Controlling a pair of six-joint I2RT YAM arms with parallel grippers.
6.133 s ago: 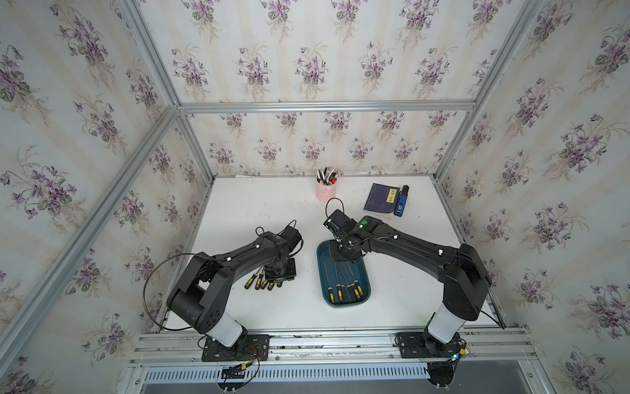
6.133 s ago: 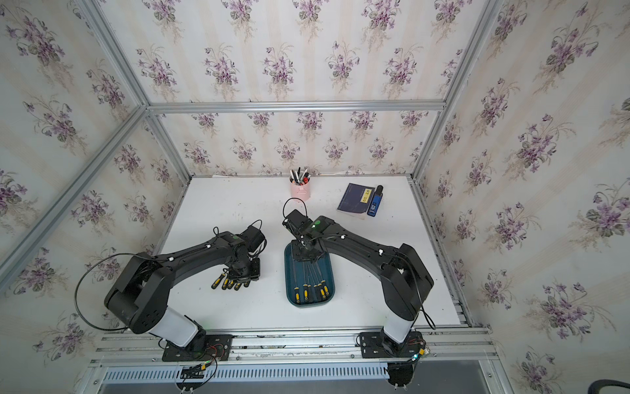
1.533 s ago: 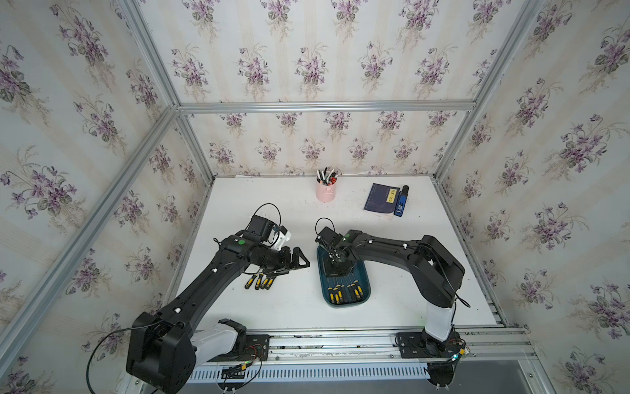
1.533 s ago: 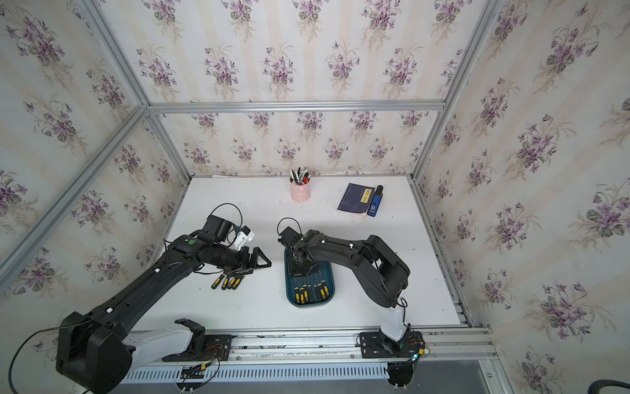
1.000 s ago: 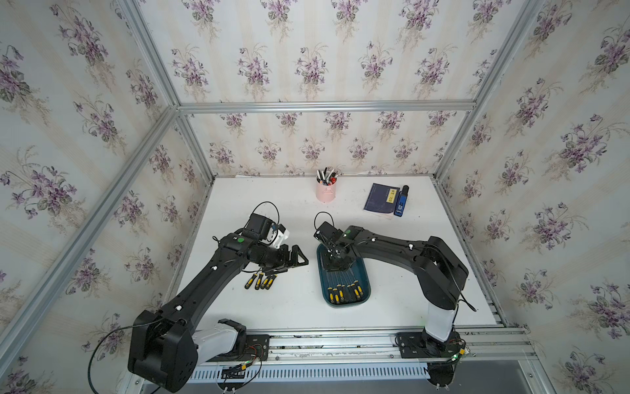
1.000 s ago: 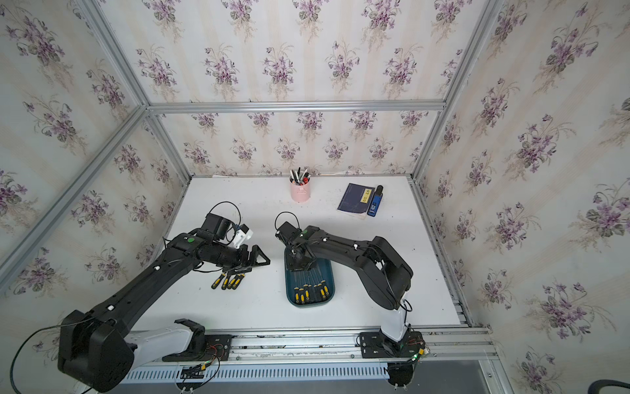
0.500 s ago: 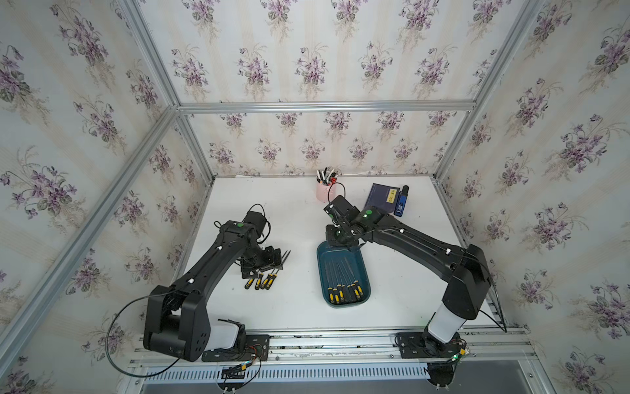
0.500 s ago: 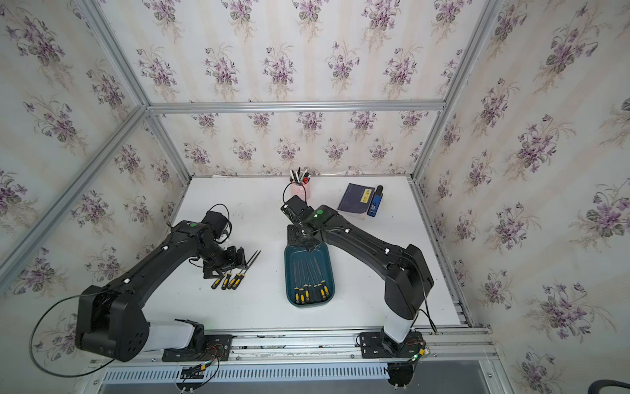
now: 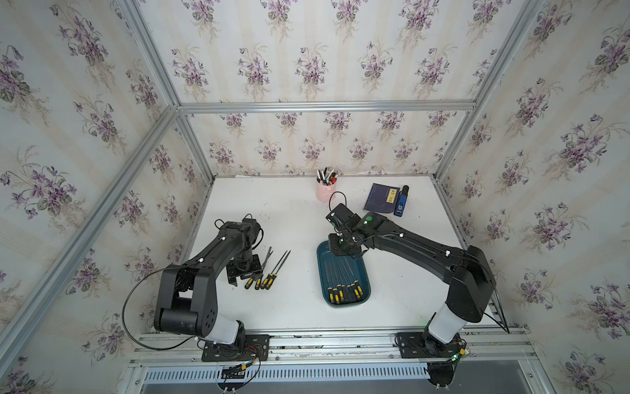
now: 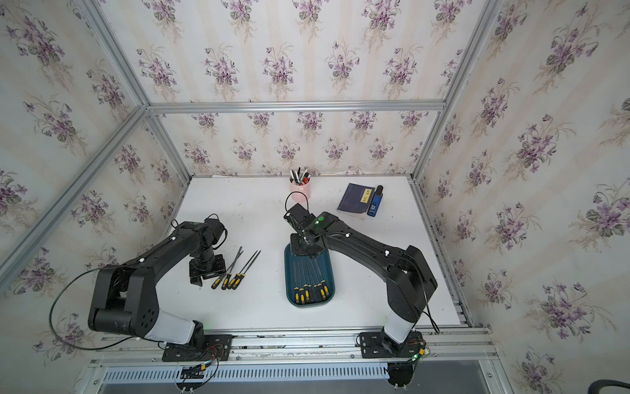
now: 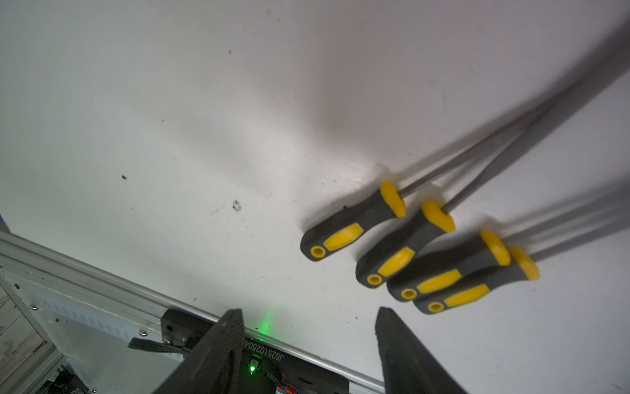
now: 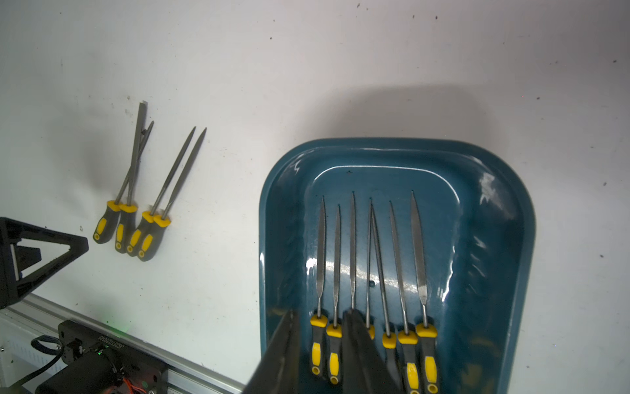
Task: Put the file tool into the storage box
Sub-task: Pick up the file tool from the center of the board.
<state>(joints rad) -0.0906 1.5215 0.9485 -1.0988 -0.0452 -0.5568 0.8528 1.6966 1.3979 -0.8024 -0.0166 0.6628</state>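
The left gripper (image 11: 308,327), jaws apart and empty, is beside four yellow-handled metal files (image 9: 264,273). The right gripper (image 12: 320,327), nearly together, holds nothing above the dark teal plastic storage box (image 9: 365,273), where seven files lie.

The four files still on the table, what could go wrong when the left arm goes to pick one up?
1. The four files lie packed handle to handle, so the left gripper, jaws apart and empty beside them, may pinch two or nudge the neighbours.
2. Two shafts cross, so lifting one could drag the other.
3. The tray already holds seven files; another dropped in may land across them.
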